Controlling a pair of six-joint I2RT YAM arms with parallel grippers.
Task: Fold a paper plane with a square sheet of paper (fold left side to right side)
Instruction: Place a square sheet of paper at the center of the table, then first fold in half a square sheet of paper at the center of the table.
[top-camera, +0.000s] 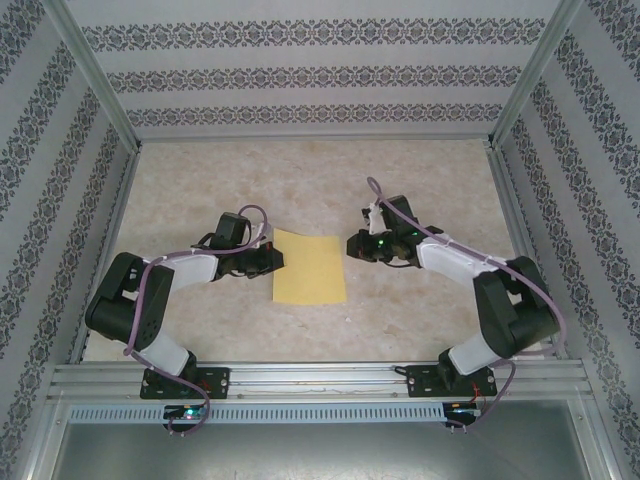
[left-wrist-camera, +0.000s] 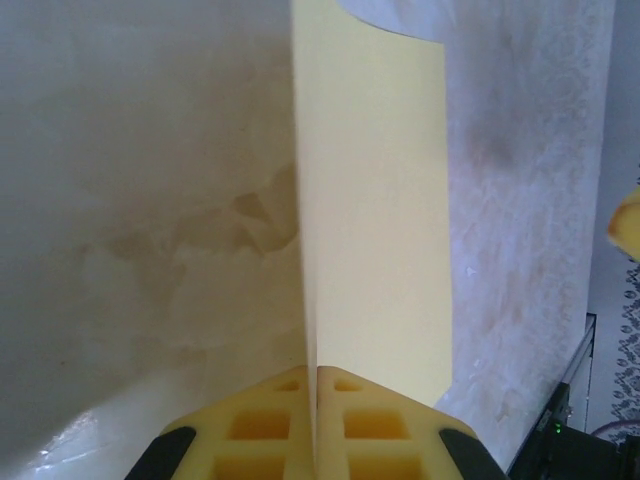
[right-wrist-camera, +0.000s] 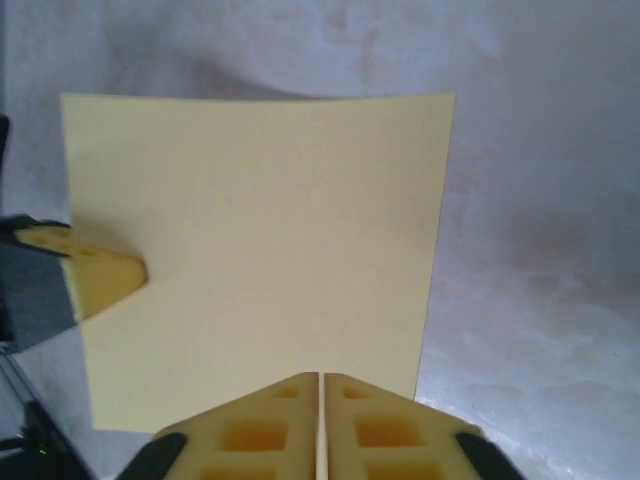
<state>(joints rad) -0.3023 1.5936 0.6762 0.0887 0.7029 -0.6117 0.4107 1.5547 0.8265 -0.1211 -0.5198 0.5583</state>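
You can see the square sheet of paper (top-camera: 310, 268) lying in the middle of the table (top-camera: 430, 180), plain and yellow, between the two arms. Your left gripper (top-camera: 274, 259) is at the left side of the sheet. Its fingers are squeezed tight on that edge, with one finger on top of the paper. Your right gripper (top-camera: 352, 245) is at the right side of the sheet, nearer the far corner. Its fingers are still closing, with the tips right at the edge, but you cannot tell if they really have hold of the paper.
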